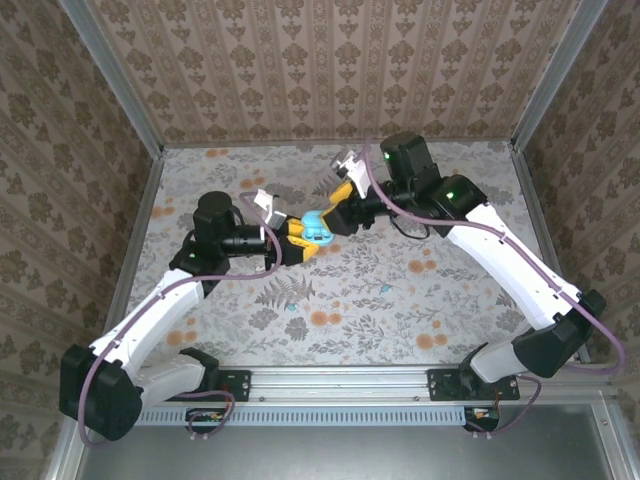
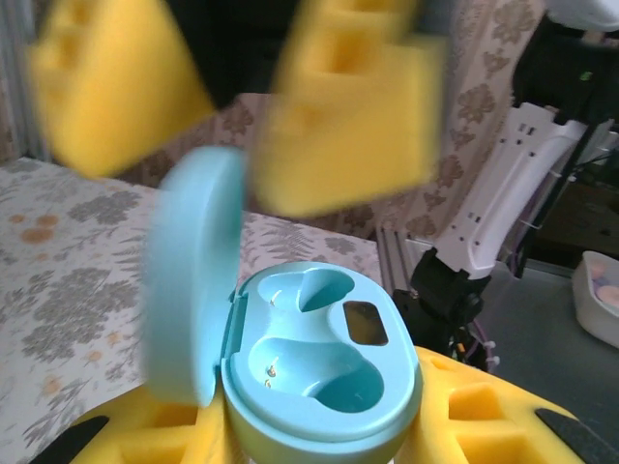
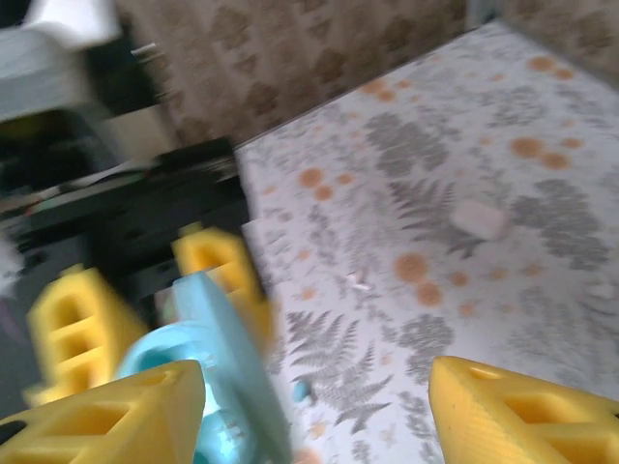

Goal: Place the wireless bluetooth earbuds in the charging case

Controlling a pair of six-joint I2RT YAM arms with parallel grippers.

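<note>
The teal charging case (image 2: 319, 358) stands open between the yellow fingers of my left gripper (image 2: 319, 440), which is shut on its base. Its lid (image 2: 189, 280) is swung up to the left, and both wells are empty. In the top view the case (image 1: 315, 228) hangs above the table's middle, with my left gripper (image 1: 303, 240) beside it. My right gripper (image 1: 338, 212) is open right beside the lid, with nothing between its fingers (image 2: 348, 106). Two teal earbuds lie on the table below; one also shows as a teal speck (image 3: 302, 391) past the lid (image 3: 227, 358).
A tiny white bit (image 3: 360, 282) and a larger white pebble-shaped piece (image 3: 481, 218) lie on the floral tablecloth (image 3: 542, 290), both blurred. Wallpapered walls close in the table on three sides. The left arm's base (image 2: 440, 295) stands at the near edge.
</note>
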